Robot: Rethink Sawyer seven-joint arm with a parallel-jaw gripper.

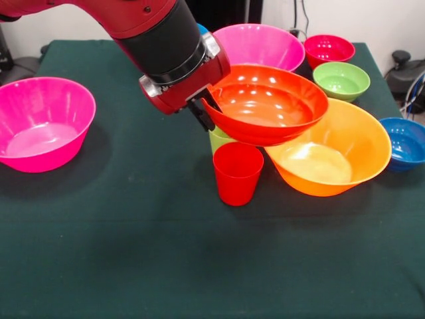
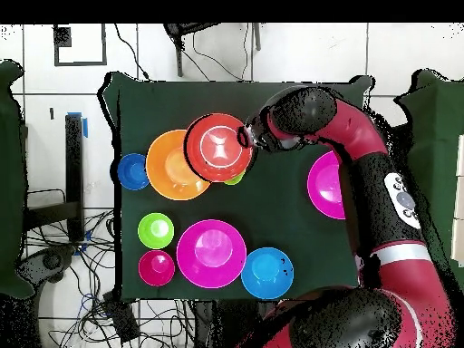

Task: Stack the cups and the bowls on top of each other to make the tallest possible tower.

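1. Currently, the red-orange bowl (image 1: 269, 103) is clamped by its rim in the gripper (image 1: 203, 109), held tilted above the cups (image 1: 237, 173) and orange bowl (image 1: 332, 154).
2. No readable writing is seen.

No text, label, brand, number or sign can be read on anything shown in either view.
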